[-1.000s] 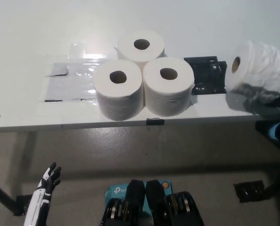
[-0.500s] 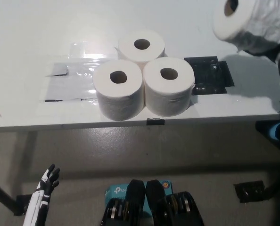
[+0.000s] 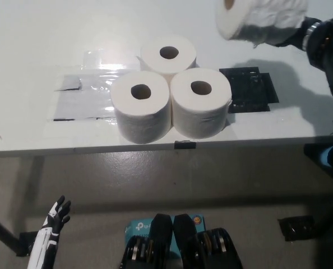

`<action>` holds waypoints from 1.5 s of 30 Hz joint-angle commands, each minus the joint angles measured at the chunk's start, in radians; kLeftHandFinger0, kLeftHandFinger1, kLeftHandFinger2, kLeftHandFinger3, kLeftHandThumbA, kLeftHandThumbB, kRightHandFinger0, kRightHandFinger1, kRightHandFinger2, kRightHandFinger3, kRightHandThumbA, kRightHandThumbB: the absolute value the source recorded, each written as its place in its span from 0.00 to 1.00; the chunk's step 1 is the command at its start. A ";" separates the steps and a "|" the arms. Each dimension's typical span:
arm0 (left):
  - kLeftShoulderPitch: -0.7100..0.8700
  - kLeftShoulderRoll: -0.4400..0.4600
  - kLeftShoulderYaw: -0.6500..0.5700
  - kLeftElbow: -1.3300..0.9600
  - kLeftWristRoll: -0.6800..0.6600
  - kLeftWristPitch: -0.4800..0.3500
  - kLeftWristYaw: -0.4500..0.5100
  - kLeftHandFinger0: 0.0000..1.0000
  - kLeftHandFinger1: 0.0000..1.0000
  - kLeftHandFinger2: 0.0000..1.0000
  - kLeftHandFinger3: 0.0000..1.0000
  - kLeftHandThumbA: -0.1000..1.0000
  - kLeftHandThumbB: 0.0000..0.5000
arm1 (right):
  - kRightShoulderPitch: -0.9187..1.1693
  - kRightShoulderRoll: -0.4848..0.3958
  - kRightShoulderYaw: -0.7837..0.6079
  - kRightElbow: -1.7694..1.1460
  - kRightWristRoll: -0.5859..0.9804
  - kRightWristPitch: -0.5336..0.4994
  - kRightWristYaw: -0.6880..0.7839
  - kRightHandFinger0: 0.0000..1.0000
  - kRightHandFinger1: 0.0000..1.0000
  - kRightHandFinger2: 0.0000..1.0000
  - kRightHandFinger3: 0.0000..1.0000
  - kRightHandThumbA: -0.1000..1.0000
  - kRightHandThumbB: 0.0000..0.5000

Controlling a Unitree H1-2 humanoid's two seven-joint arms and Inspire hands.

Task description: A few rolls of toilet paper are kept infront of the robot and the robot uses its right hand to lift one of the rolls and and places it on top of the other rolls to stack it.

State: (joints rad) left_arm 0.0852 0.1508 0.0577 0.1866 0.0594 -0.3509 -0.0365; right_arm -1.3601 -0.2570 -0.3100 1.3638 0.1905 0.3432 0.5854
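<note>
Step in hand: carry phase. Right hand (image 3: 301, 31) grips lifted roll (image 3: 256, 19) from its far end, fingers mostly hidden behind paper; roll lies sideways in air, core hole facing left, above desk's (image 3: 32, 50) far right part. Three upright rolls (image 3: 169, 92) sit clustered, touching, near front edge at middle. Black patch (image 3: 250, 89) just right of cluster. Left hand (image 3: 57, 216) hangs below desk, lower left, fingers spread, empty.

Next move, judged: shift roll leftward over cluster, turn it upright, lower onto centre where the three meet, release.
</note>
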 commanded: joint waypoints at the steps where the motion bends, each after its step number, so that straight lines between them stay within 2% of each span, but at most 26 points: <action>1: 0.003 0.000 0.003 -0.014 -0.024 -0.050 0.001 1.00 1.00 1.00 1.00 1.00 0.37 | -0.095 0.004 0.092 -0.031 -0.075 -0.096 -0.096 0.00 0.00 0.00 0.00 0.99 0.22; 2: 0.004 0.002 0.004 -0.015 -0.027 -0.051 0.000 1.00 1.00 1.00 1.00 1.00 0.36 | -0.098 0.012 0.108 -0.032 -0.081 -0.100 -0.119 0.00 0.00 0.00 0.00 0.95 0.21; 7: 0.001 0.006 0.003 -0.014 -0.027 -0.058 -0.001 1.00 1.00 1.00 1.00 1.00 0.34 | -0.119 0.042 0.144 -0.026 -0.077 -0.095 -0.187 0.00 0.00 0.00 0.00 0.87 0.16; 8: 0.000 0.007 0.002 -0.014 -0.024 -0.059 -0.001 1.00 1.00 1.00 1.00 1.00 0.34 | -0.124 0.049 0.153 -0.025 -0.083 -0.094 -0.207 0.00 0.00 0.00 0.00 0.86 0.18; 11: 0.001 0.002 0.000 -0.018 -0.028 -0.052 -0.001 1.00 1.00 1.00 1.00 1.00 0.36 | -0.127 0.062 0.169 -0.020 -0.085 -0.113 -0.221 0.00 0.00 0.00 0.00 0.85 0.12; 15: 0.002 0.006 -0.003 -0.022 -0.022 -0.050 -0.003 1.00 1.00 1.00 1.00 1.00 0.36 | -0.134 0.081 0.190 -0.014 -0.094 -0.128 -0.242 0.00 0.00 0.00 0.00 0.88 0.12; 17: 0.003 0.004 -0.005 -0.026 -0.023 -0.043 -0.004 1.00 1.00 1.00 1.00 1.00 0.38 | -0.137 0.091 0.194 -0.012 -0.098 -0.131 -0.273 0.00 0.00 0.00 0.00 0.87 0.16; 18: 0.004 0.005 -0.005 -0.029 -0.019 -0.039 -0.003 1.00 1.00 1.00 1.00 1.00 0.39 | -0.139 0.095 0.192 -0.011 -0.096 -0.129 -0.290 0.00 0.00 0.01 0.04 0.85 0.18; 22: 0.000 0.006 -0.008 -0.029 -0.018 -0.042 -0.005 1.00 1.00 1.00 1.00 1.00 0.40 | -0.144 0.106 0.217 -0.006 -0.121 -0.152 -0.322 0.00 0.00 0.03 0.09 0.84 0.13; 23: -0.002 0.006 -0.008 -0.031 -0.016 -0.042 -0.004 1.00 1.00 1.00 1.00 1.00 0.39 | -0.146 0.107 0.238 -0.005 -0.140 -0.161 -0.328 0.00 0.00 0.06 0.09 0.85 0.11; 24: -0.003 0.006 -0.008 -0.033 -0.016 -0.039 -0.003 1.00 1.00 1.00 1.00 1.00 0.39 | -0.148 0.110 0.265 -0.003 -0.165 -0.176 -0.340 0.00 0.00 0.13 0.15 0.85 0.09; 26: -0.003 0.007 -0.007 -0.035 -0.013 -0.040 -0.002 1.00 1.00 1.00 1.00 1.00 0.40 | -0.152 0.112 0.314 -0.002 -0.200 -0.192 -0.350 0.00 0.00 0.20 0.21 0.86 0.06; 27: -0.003 0.008 -0.008 -0.037 -0.011 -0.038 -0.002 1.00 1.00 1.00 1.00 1.00 0.41 | -0.153 0.112 0.330 -0.001 -0.209 -0.196 -0.355 0.00 0.01 0.26 0.29 0.86 0.06; 31: -0.005 0.009 -0.008 -0.040 -0.012 -0.034 -0.003 1.00 1.00 1.00 1.00 1.00 0.42 | -0.160 0.111 0.382 0.012 -0.233 -0.198 -0.382 0.00 0.02 0.30 0.35 0.86 0.04; 35: -0.008 0.013 -0.009 -0.036 -0.012 -0.041 -0.006 1.00 1.00 1.00 1.00 1.00 0.42 | -0.168 0.108 0.431 0.022 -0.265 -0.203 -0.396 0.00 0.00 0.28 0.39 0.91 0.07; 36: -0.009 0.012 -0.010 -0.035 -0.012 -0.044 -0.006 1.00 1.00 1.00 1.00 1.00 0.42 | -0.166 0.105 0.448 0.022 -0.279 -0.221 -0.397 0.00 0.04 0.34 0.49 0.91 0.04; 37: -0.010 0.012 -0.010 -0.034 -0.012 -0.046 -0.006 1.00 1.00 1.00 1.00 1.00 0.42 | -0.167 0.104 0.459 0.023 -0.288 -0.224 -0.398 0.00 0.07 0.38 0.58 0.92 0.06; 38: -0.010 0.011 -0.010 -0.035 -0.011 -0.044 -0.006 1.00 1.00 1.00 1.00 1.00 0.42 | -0.167 0.103 0.469 0.024 -0.294 -0.226 -0.401 0.00 0.09 0.42 0.61 0.92 0.07; 42: -0.009 0.011 -0.009 -0.045 -0.008 -0.030 -0.004 1.00 1.00 1.00 1.00 1.00 0.42 | -0.170 0.100 0.523 0.026 -0.334 -0.255 -0.413 0.00 0.11 0.40 0.49 0.93 0.05; 43: -0.010 0.011 -0.010 -0.045 -0.005 -0.033 -0.003 1.00 1.00 1.00 1.00 1.00 0.43 | -0.173 0.100 0.530 0.026 -0.337 -0.252 -0.415 0.00 0.12 0.41 0.52 0.92 0.06; 44: -0.011 0.013 -0.012 -0.043 -0.003 -0.035 -0.004 1.00 1.00 1.00 1.00 1.00 0.43 | -0.173 0.098 0.535 0.024 -0.339 -0.257 -0.412 0.00 0.12 0.40 0.50 0.92 0.06; 45: -0.011 0.012 -0.012 -0.040 0.003 -0.043 -0.001 1.00 1.00 1.00 1.00 1.00 0.41 | -0.173 0.097 0.540 0.022 -0.342 -0.261 -0.409 0.00 0.13 0.39 0.44 0.91 0.07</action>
State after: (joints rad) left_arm 0.0812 0.1509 0.0514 0.1769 0.0498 -0.3604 -0.0370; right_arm -1.4365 -0.1416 0.2105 1.4023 -0.1097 0.1602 0.2037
